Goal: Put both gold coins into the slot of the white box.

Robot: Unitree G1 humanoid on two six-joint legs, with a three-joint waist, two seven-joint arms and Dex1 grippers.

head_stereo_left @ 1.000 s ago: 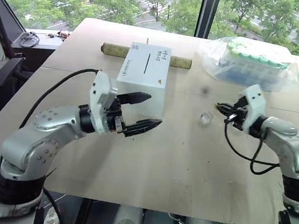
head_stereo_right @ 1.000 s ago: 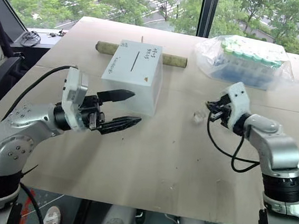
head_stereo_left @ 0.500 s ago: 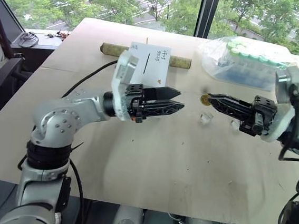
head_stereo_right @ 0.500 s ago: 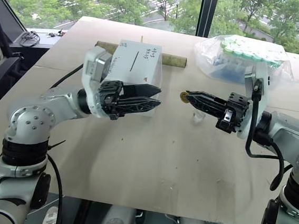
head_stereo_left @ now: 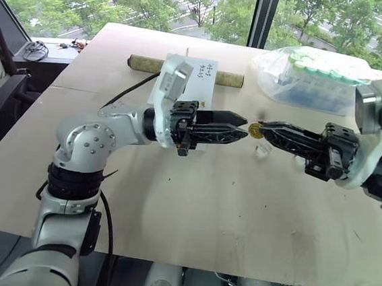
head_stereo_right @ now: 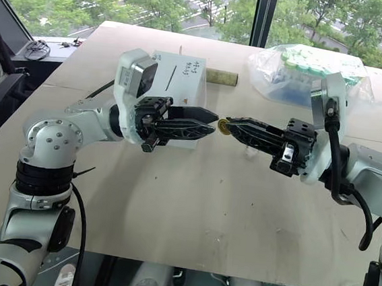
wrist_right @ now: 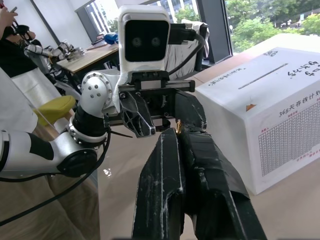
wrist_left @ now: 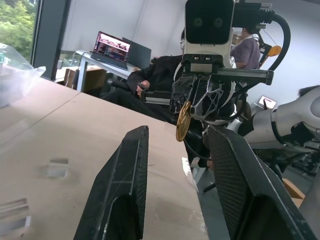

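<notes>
Coin handover, mid-air, above the table (head_stereo_left: 191, 210). Right gripper (head_stereo_left: 263, 129) pinched one gold coin (head_stereo_left: 254, 129) at its fingertips, held on edge. Left gripper (head_stereo_left: 244, 129) stood part-open, fingertips just short of that coin without touching it (as the left wrist view showed). White box (wrist_right: 280, 120) sat behind the left arm, slot (wrist_right: 263, 76) uncovered. Second coin: not located. Judged progress: early; no coin seen at the slot, both insertions apparently outstanding.
</notes>
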